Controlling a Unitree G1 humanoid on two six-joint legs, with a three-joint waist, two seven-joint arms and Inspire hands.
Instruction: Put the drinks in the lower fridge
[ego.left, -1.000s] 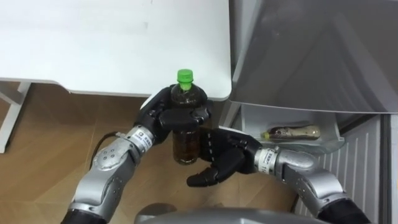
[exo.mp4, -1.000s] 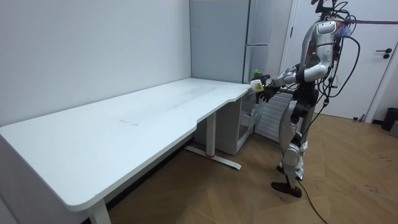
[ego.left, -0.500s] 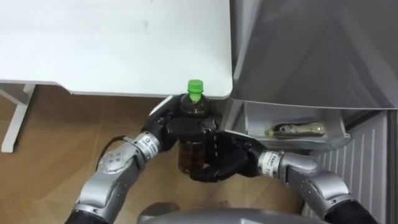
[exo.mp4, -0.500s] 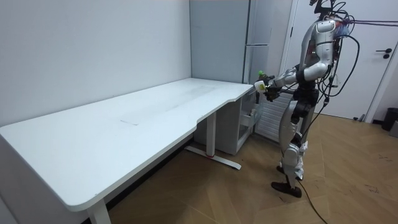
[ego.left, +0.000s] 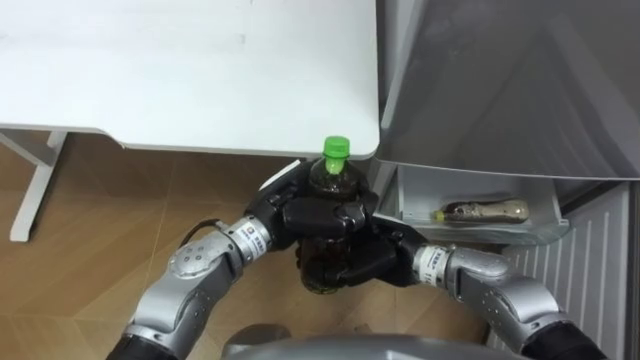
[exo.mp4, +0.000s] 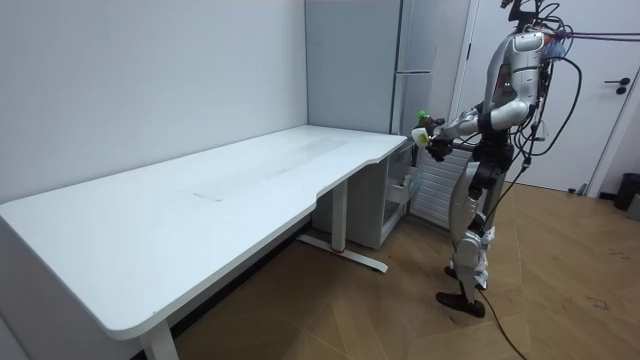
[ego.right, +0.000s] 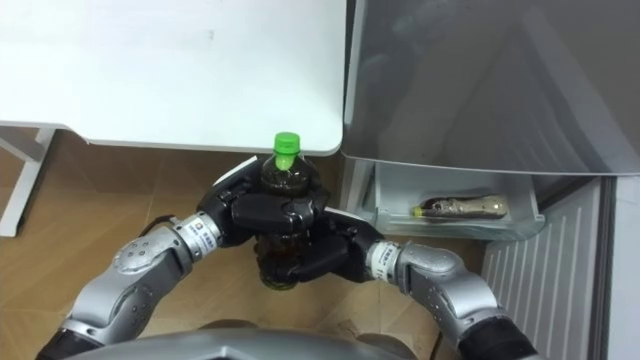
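**Lower centre of frame: one drink clasped in both hands**

At lower centre of the eye views, holds a dark bottle (ego.left: 322, 274) upright, with its green cap (ego.left: 337, 148) on top. Keeps it just in front of the rounded corner of the white desk (ego.left: 200, 70), over the wooden floor (ego.left: 80, 260).

- Wraps the left hand (ego.left: 318, 212), reaching in from lower left, round the bottle's upper body. Fingers curled across the front, just under the neck: a firm grasp.
- Clasps the lower body with the right hand (ego.left: 368, 262), reaching in from lower right. Fingers curled against the bottle's side, directly beneath the left hand and touching it.
- Leaves cap and neck clear above both hands, and a little of the base visible below them.

At upper right, faces the grey fridge (ego.left: 500, 80). Below its grey panel, at right centre, meets a pale open shelf (ego.left: 420, 190) with a second bottle (ego.left: 480, 211) lying on its side inside, well apart from the held one.

Near the left edge, catches the white desk leg (ego.left: 35, 185).

At the room view's right, stands upright beside the desk's far end, close to the fridge. Carries the bottle at waist height, just past the desk corner.
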